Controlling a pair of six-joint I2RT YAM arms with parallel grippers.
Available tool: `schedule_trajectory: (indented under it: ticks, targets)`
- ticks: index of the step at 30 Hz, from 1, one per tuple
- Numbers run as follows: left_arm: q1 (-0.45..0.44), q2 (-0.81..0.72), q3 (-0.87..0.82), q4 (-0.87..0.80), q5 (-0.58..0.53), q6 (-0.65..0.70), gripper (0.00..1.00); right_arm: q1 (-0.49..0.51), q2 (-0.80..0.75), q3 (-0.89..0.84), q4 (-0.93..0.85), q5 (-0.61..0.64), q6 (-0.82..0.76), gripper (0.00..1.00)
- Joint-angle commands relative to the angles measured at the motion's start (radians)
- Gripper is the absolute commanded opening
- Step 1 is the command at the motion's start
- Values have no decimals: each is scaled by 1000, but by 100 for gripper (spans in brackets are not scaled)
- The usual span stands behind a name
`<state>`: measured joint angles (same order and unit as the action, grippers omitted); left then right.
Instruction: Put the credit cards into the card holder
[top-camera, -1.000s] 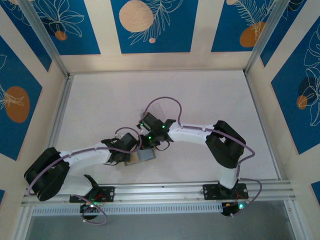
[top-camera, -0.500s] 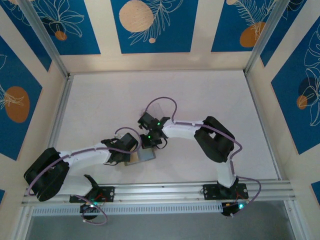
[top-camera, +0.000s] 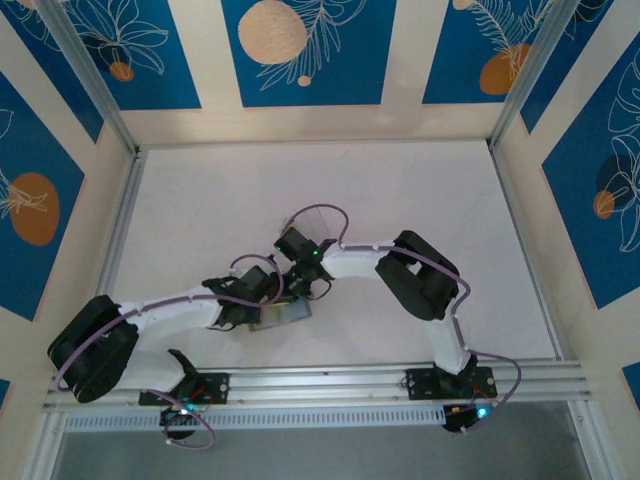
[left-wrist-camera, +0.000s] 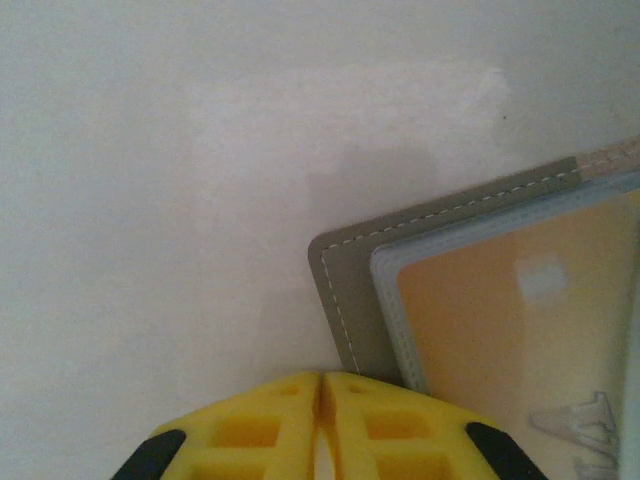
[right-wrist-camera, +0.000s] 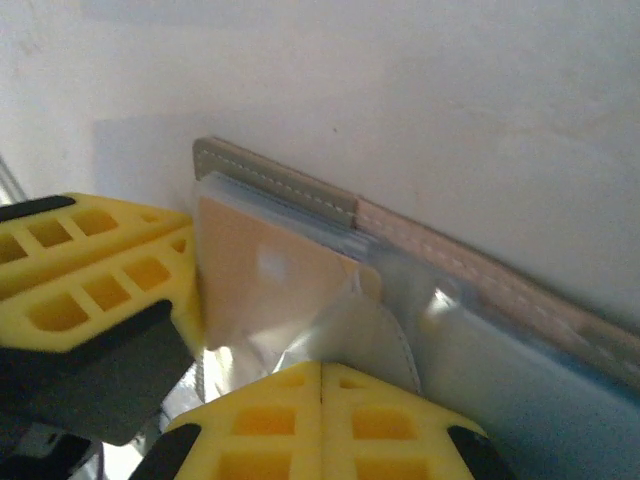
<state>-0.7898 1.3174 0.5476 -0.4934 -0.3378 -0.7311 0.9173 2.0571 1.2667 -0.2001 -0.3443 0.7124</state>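
The card holder (top-camera: 290, 314) lies open on the table between both grippers. Its grey stitched edge (left-wrist-camera: 345, 290) and pale-blue sleeve frame a tan credit card (left-wrist-camera: 490, 320) tucked inside. My left gripper (left-wrist-camera: 322, 385) is shut, its tips at the holder's near corner, and the holder's edge runs under one finger. My right gripper (right-wrist-camera: 320, 372) is shut, with its tips pressed against the crumpled clear pocket over the tan card (right-wrist-camera: 260, 270). The left gripper's yellow fingers (right-wrist-camera: 100, 270) stand just beside that card. From above, the left gripper (top-camera: 262, 303) and right gripper (top-camera: 298, 288) nearly touch.
The holder's tan stitched half (right-wrist-camera: 500, 290) runs off to the right in the right wrist view. The white table (top-camera: 420, 210) stretches behind and to the right of the arms. A metal rail (top-camera: 330, 380) runs along the near edge.
The right gripper has moved nearer and slightly left, down onto the card holder, with its arm folding in. The left arm has stayed put.
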Motion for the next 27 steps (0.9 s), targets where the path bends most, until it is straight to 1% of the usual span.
schedule_trajectory:
  ticks: [1, 4, 9, 15, 17, 20, 27]
  targets:
    - [-3, 3, -33, 211, 135, 19, 16, -3, 45, -18, 55, -90, 56, 0]
    - [-3, -68, -38, 179, 124, 24, 22, -18, 64, -24, 57, -84, 78, 0]
    - [-3, -197, -47, 103, 114, 37, 31, -43, 80, -30, 62, -91, 107, 0]
    - [-4, -349, -71, 73, 165, 73, 36, -49, 98, -11, 54, -105, 116, 0]
    - [-5, -350, -75, 89, 208, 105, 36, -52, 105, -6, 54, -112, 120, 0]
    - [-17, -309, -69, 111, 257, 134, 36, -57, 117, 2, 54, -126, 128, 0]
    - [-53, -206, -61, 143, 272, 147, 36, -58, 133, 20, 37, -130, 125, 0]
